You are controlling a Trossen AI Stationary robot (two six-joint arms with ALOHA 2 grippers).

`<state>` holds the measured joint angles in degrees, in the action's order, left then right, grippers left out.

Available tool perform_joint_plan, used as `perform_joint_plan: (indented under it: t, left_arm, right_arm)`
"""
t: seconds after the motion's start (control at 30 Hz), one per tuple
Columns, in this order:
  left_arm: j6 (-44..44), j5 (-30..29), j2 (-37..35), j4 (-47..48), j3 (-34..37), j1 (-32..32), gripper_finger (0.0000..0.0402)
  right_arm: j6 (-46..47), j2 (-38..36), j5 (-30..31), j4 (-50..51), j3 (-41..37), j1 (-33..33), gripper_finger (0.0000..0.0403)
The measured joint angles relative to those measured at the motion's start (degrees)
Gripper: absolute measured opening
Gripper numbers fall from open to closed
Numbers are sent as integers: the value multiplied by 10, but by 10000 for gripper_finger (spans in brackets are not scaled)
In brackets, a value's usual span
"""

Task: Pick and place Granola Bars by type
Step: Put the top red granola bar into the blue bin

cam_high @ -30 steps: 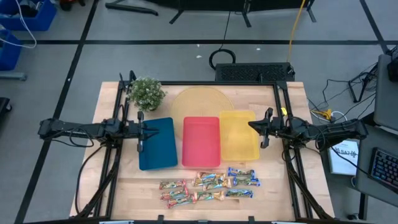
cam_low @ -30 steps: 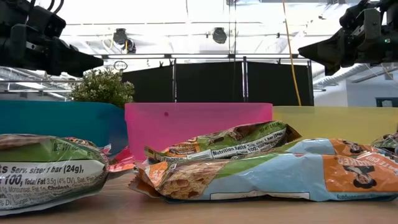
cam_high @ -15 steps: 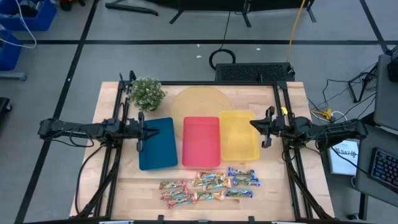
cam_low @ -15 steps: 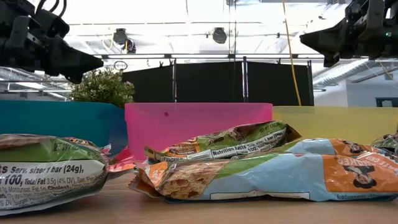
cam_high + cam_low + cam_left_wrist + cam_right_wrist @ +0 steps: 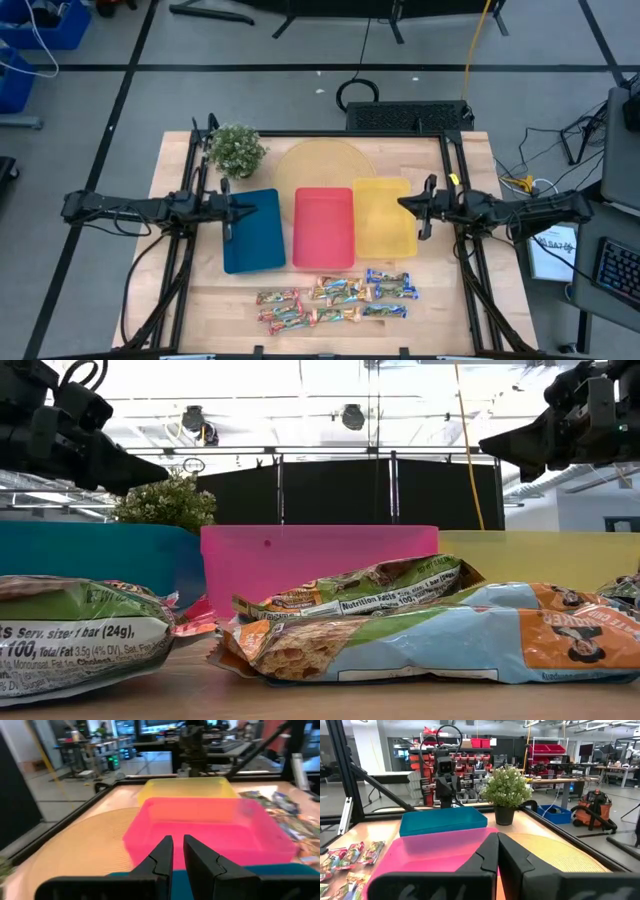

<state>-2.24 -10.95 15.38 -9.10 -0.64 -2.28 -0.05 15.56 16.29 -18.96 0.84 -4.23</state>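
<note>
My left gripper (image 5: 243, 208) hangs slightly open over the blue rectangular plastic tray (image 5: 252, 232); my right gripper (image 5: 404, 203), clenched, above the yellow plastic tray (image 5: 384, 216). Shiny-wrapped granola bars (image 5: 335, 296) lie near.

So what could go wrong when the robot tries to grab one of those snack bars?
The granola bars lie bunched together, some touching or overlapping, so a gripper might pinch two at once or nudge neighbours. Their wrappers look shiny, so one could slip out. Both grippers, left and right, hover over the blue tray and yellow tray, so each may clip a tray wall on its way down.
</note>
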Motion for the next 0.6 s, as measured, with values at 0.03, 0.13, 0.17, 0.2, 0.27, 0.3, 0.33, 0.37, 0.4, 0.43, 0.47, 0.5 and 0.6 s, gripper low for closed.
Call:
perform_joint_plan:
  t: [0.03, 0.13, 0.17, 0.2, 0.27, 0.3, 0.33, 0.37, 0.4, 0.43, 0.47, 0.5, 0.6]
  left_arm:
    - [6, -8, 0, 0, 0, 0, 51]
    - [6, -16, 0, -1, 0, 0, 51]
    - [-1, -16, 0, -1, 0, 0, 51]
    - [-6, -16, 0, -1, 0, 0, 51]
    - [-8, -16, 0, 0, 0, 0, 51]
    - [-8, -14, 0, -1, 0, 0, 51]
    - [-5, -11, 0, -1, 0, 0, 51]
    - [6, -11, 0, -4, 0, -2, 51]
    - [20, -11, 0, -8, -1, -6, 51]
    - [27, -7, 0, -7, -7, -14, 51]
    - [26, 5, 2, -9, -14, -27, 51]
    - [23, 10, 8, -12, -24, -43, 51]
    - [23, -23, 35, -15, -55, -96, 52]
  right_arm:
    - [0, 3, 0, 0, 0, 0, 0]
    - [-1, 10, 0, 0, 0, 0, 0]
    - [-1, 11, 0, 0, 0, 0, 0]
    - [-1, 12, 0, 0, 0, 0, 0]
    - [-2, 12, 1, 0, 0, 0, 0]
    - [-2, 12, 1, 0, 0, 0, 0]
    - [-2, 12, 1, -1, 0, 0, 0]
    - [-2, 12, 1, -3, 0, 0, 0]
    - [-2, 12, 1, -6, 0, 0, 0]
    - [-3, 12, 1, -6, 0, 0, 0]
    - [-6, 12, 1, -6, 0, 0, 0]
    - [-6, 12, 1, -5, 0, 0, 0]
    - [-6, 12, 1, -4, 0, 0, 0]
